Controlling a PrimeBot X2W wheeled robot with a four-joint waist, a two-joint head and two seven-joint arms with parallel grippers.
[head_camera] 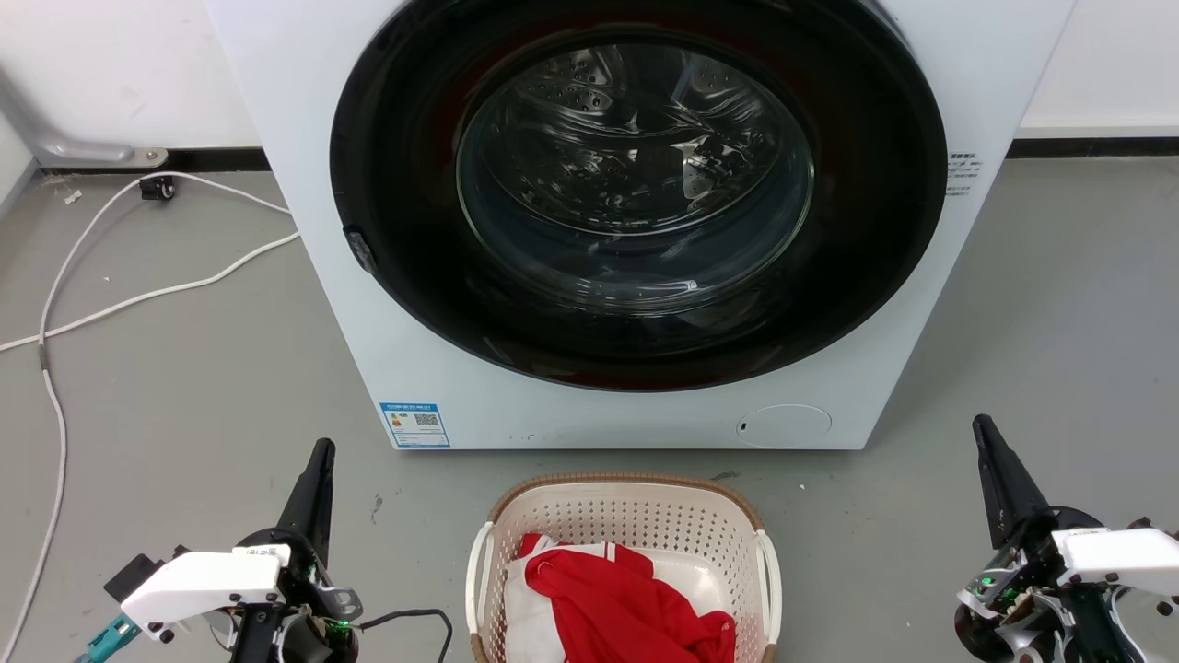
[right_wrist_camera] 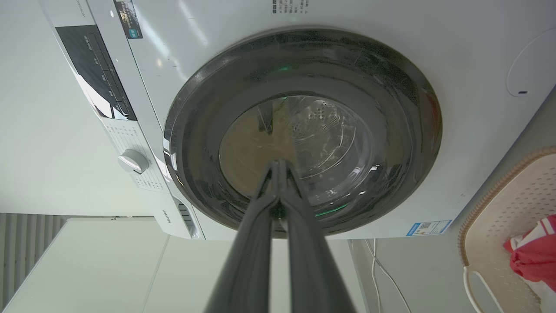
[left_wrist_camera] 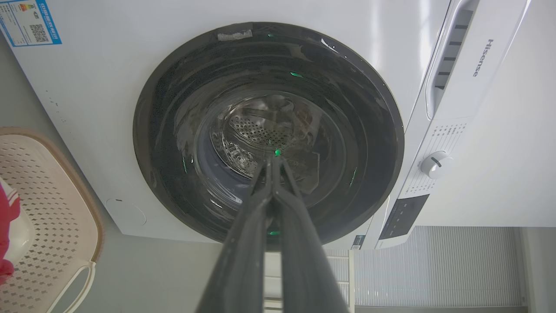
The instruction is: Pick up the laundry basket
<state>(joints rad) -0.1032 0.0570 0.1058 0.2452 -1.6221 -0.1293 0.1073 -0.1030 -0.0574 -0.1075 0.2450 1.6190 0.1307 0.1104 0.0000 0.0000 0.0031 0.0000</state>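
The laundry basket (head_camera: 636, 520) sits on the floor between my hands, to the right of the left gripper (head_camera: 321, 460) and to the left of the right gripper (head_camera: 986, 437). Both have their fingers pinched together on nothing. I judge it light, flexible plastic, barely weighted by the red garment (head_camera: 636, 599). I'd take it by the white side handles (head_camera: 772, 575). The washing machine (head_camera: 589, 419) stands just beyond.

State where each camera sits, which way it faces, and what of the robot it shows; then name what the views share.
Head view: on the head, looking forward and down at the washing machine and laundry basket; left gripper and right gripper at the lower corners.
Left wrist view: on the left wrist, looking along its shut fingers at the machine's door.
Right wrist view: on the right wrist, along its own shut fingers at that door.
Shared: all three show door and basket.
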